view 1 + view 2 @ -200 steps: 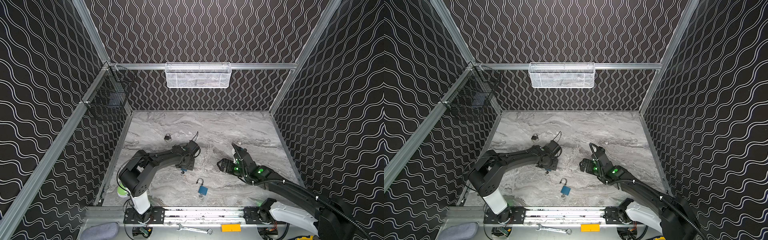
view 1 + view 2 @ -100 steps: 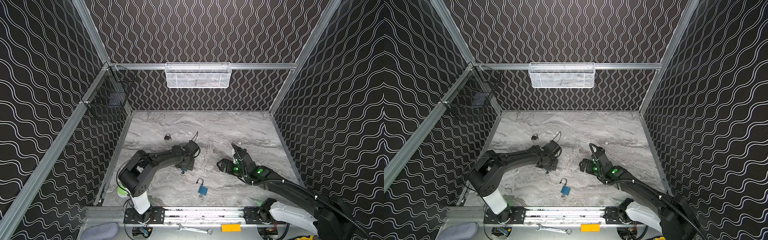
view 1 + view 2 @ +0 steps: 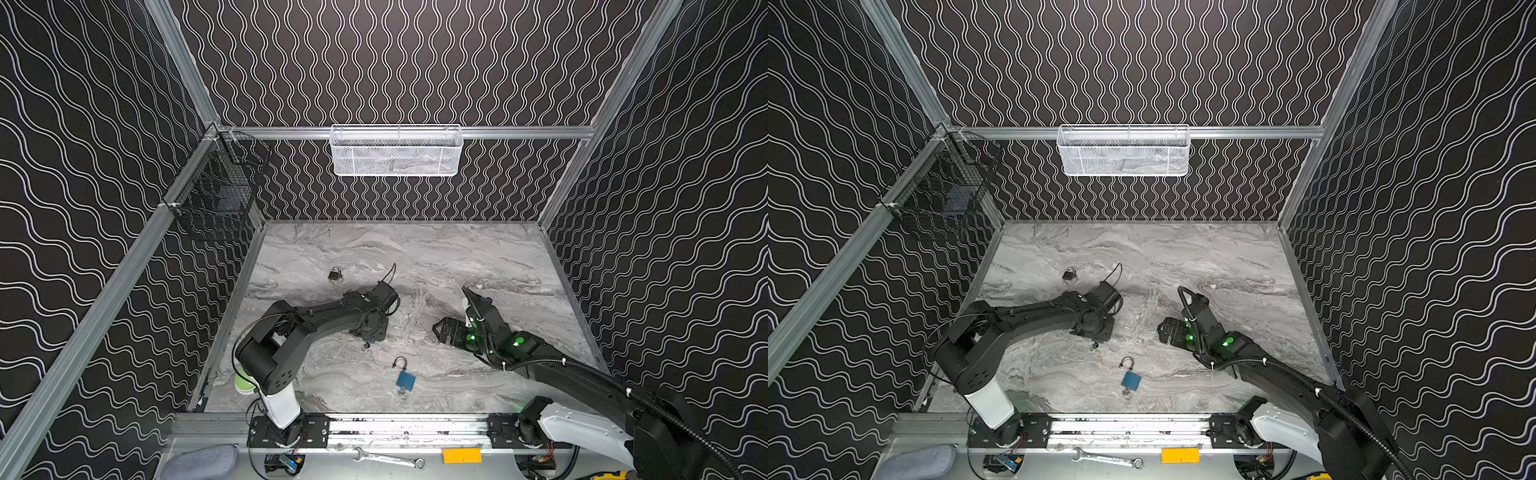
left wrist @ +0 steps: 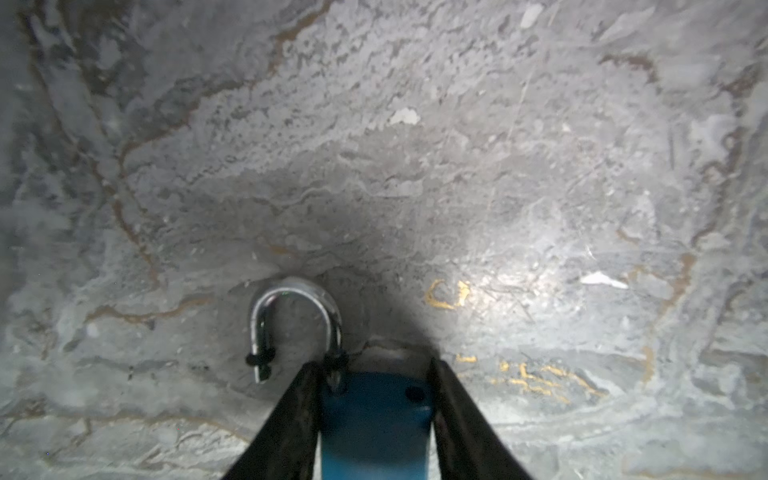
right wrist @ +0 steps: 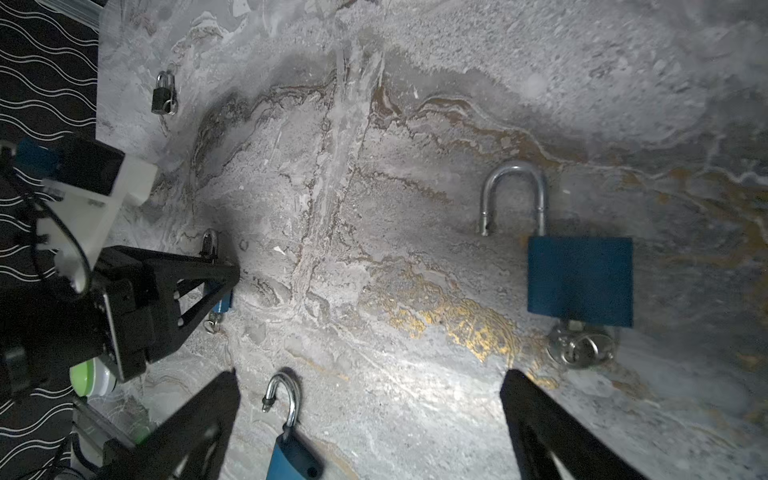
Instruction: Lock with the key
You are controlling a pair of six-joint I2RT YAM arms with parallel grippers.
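Note:
My left gripper (image 4: 374, 368) is low on the marble table (image 3: 415, 257) and shut on the body of a small blue padlock (image 4: 374, 415). Its silver shackle (image 4: 293, 320) stands swung open, and a key ring (image 5: 212, 324) hangs from its other end. In both top views this gripper (image 3: 369, 338) (image 3: 1096, 343) sits left of centre. My right gripper (image 5: 370, 374) (image 3: 440, 332) is open and holds nothing. A second blue padlock (image 5: 579, 282) (image 3: 405, 380) lies flat with its shackle open and a key (image 5: 579, 345) in its base. A third blue padlock (image 5: 291, 453) lies below my right fingers.
A small black padlock (image 3: 334, 274) (image 5: 162, 93) lies shut farther back on the left. A white mesh basket (image 3: 395, 149) hangs on the back wall and a black wire basket (image 3: 216, 199) on the left wall. A wrench (image 3: 386, 457) lies on the front rail.
My left gripper's jaws have drawn in onto the small blue padlock. Neither arm has visibly shifted, and the right gripper stays wide open.

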